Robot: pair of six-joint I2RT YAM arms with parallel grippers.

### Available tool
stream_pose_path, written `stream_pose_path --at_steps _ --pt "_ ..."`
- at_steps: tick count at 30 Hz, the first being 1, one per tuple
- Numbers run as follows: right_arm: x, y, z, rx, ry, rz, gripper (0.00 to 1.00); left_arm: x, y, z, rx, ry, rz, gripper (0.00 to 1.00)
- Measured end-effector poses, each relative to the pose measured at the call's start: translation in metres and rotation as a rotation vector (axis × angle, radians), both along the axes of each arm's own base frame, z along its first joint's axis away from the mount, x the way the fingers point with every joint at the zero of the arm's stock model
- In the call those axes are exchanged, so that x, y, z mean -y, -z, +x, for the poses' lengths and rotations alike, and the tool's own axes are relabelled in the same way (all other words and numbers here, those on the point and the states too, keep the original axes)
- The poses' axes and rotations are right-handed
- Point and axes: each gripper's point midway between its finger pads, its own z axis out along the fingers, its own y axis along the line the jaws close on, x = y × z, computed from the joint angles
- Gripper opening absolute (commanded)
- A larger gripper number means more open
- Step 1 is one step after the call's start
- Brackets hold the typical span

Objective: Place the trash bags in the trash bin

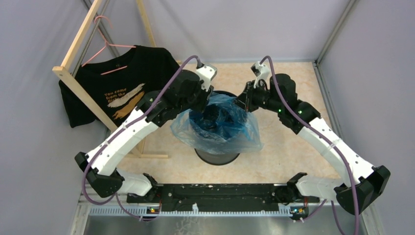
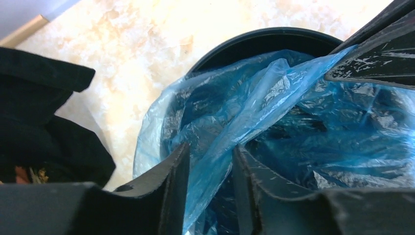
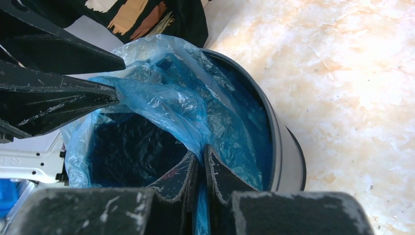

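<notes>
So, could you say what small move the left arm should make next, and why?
Probably close the left gripper on the fold of the trash bag between its jaws. The right gripper is shut on the opposite edge, and the bag hangs loosely in the trash bin, needing a second grip.

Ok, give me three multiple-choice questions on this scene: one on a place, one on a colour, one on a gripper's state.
1. Where is the black T-shirt? A. flat on the table B. on the wooden rack left of the trash bin C. draped over the right arm
2. What colour is the trash bag? A. red B. light blue C. white
3. How is the right gripper? A. wide open B. holding a hanger C. shut on the trash bag
Answers: B, it hangs from the rack; B, blue film fills the bin's mouth; C, film sits pinched in its closed jaws.
</notes>
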Motion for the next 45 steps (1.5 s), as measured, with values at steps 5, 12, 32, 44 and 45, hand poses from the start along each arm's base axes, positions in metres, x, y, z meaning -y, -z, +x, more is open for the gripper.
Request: stream_pose_path --at_steps 5,12,32,44,45 --pt "0.009 0.000 0.009 0.001 0.036 -0.001 0.09 0.003 0.003 0.015 0.005 -0.051 0.025 0.31" --pt "0.028 0.001 0.026 0.002 0.100 -0.004 0.07 -0.004 0.009 0.038 0.023 -0.149 0.075 0.36" --pt "0.028 0.032 0.079 -0.028 0.119 -0.029 0.00 -0.043 0.009 0.099 0.063 -0.336 0.015 0.36" --pt "0.023 0.047 0.090 -0.015 0.105 -0.035 0.00 -0.068 0.087 0.101 -0.084 -0.412 0.024 0.21" --pt "0.023 0.051 0.090 -0.020 0.103 -0.037 0.00 -0.067 0.091 0.099 -0.094 -0.414 0.008 0.21"
